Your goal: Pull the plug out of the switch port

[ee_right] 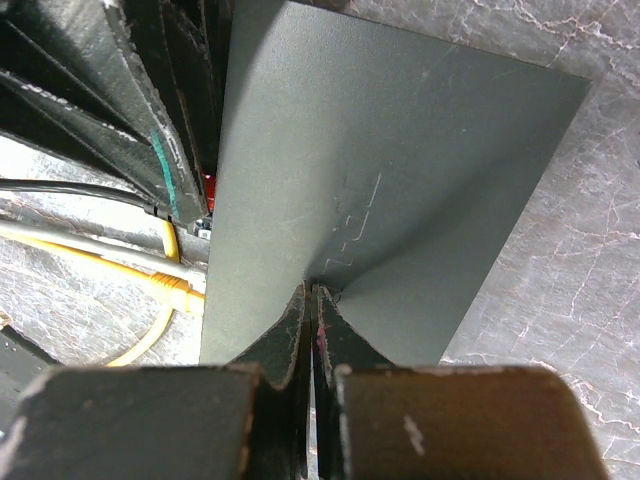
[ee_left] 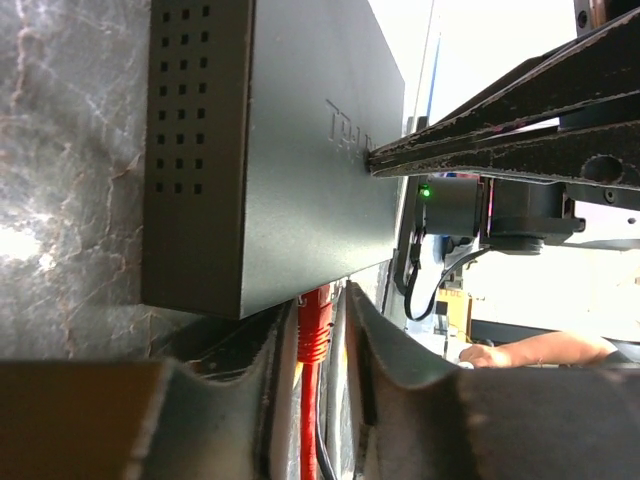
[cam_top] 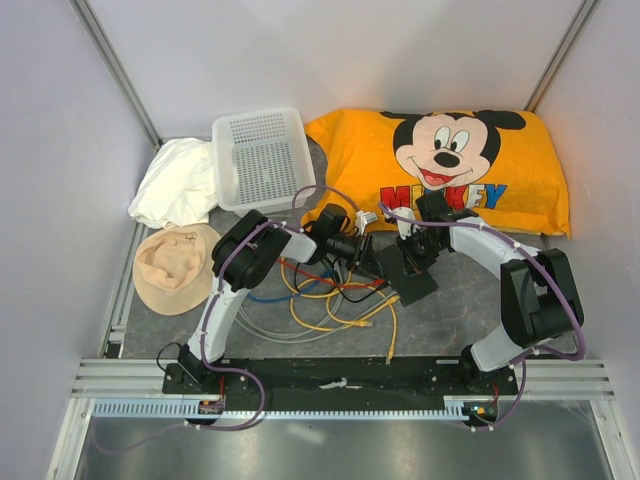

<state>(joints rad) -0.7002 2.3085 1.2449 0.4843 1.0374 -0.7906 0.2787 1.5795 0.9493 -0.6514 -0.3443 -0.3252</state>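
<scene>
The switch port point(ee_left: 311, 293) is sitting in the edge of the flat black switch box point(ee_left: 300, 150). In the left wrist view that edge is facing 6 o'clock, and the red plug point(ee_left: 313, 322) is entering it. The plug is seated in the port, with its red cable running away toward 6 o'clock.

The left pincer point(ee_left: 320, 345) is straddling the plug. Its 2 fingers point(ee_left: 385, 350) are standing apart on either side, and a dark slit is showing between the plug and the 3 o'clock finger, so the plug is not yet clamped.

The right pincer point(ee_right: 312, 295) is clenched on nothing. Its 2 tips are pressed together and bearing down on the top face of the box, just beside the embossed lettering.

In the top view, the box point(cam_top: 408, 278) is lying flat near the middle of the grey marbled counter point(cam_top: 470, 300). The left pincer point(cam_top: 362, 250) is reaching it from 9 o'clock and the right pincer point(cam_top: 410, 255) from 12 o'clock.

A tangle of yellow cables point(cam_top: 340, 310) and a blue cable point(cam_top: 265, 297) is sprawling at 8 o'clock of the box. Farther out, a white basket point(cam_top: 263, 158) is sitting at 11 o'clock. A yellow Mickey cushion point(cam_top: 450, 170) is at 1 o'clock, a white cloth point(cam_top: 175, 182) at 10 o'clock and a beige hat point(cam_top: 175, 265) at 9 o'clock.
</scene>
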